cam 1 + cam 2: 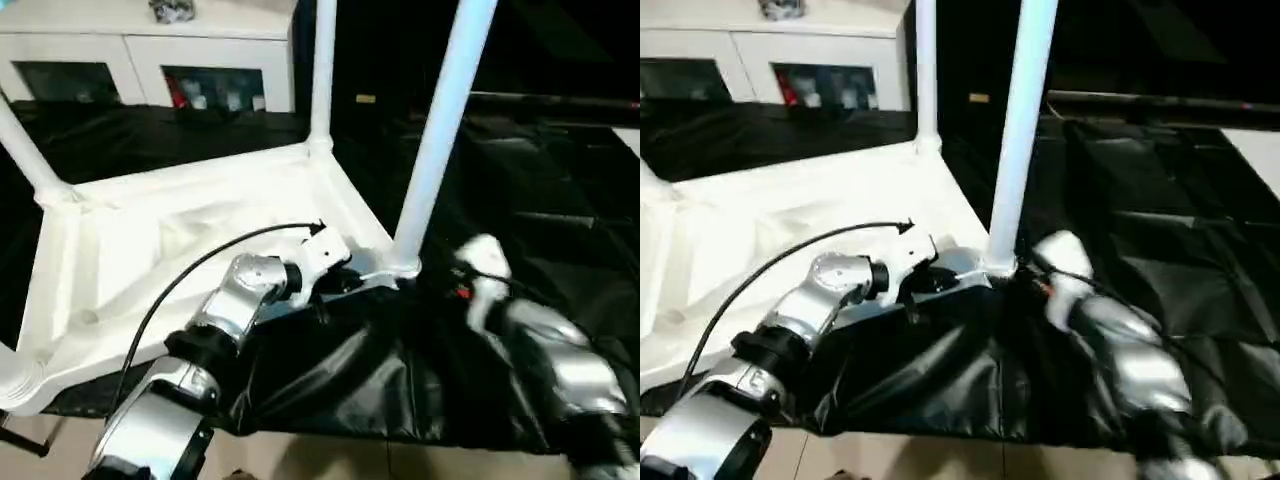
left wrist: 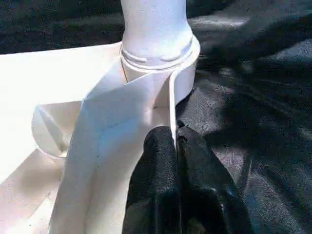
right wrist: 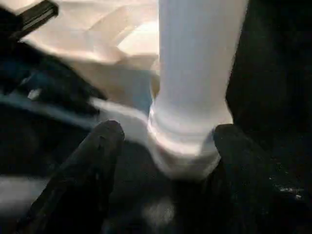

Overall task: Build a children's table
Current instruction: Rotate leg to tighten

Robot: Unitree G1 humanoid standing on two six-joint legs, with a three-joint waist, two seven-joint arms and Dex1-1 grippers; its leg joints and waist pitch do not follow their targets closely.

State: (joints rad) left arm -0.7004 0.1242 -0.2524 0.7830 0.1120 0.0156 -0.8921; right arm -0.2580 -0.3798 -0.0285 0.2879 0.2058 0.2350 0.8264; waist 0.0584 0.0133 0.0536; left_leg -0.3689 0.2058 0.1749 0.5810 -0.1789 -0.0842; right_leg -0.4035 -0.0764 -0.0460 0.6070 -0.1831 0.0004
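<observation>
Table top (image 1: 150, 250) upside down on black sheet (image 1: 560, 240) w/ legs up, my left tool (image 2: 176, 141) pinched shut on its thin stiff rim, right tool (image 3: 165, 146) spread wide round the near leg (image 1: 440, 130) base, gripping nothing — light, slick plastic, I'd grab low by the socket.

We see the near leg (image 1: 440, 130) rising from its socket (image 2: 183, 73), blocking the way between our arms. The black sheet (image 1: 560, 200) to its right lies open. Three more legs fence the top (image 1: 150, 260).
</observation>
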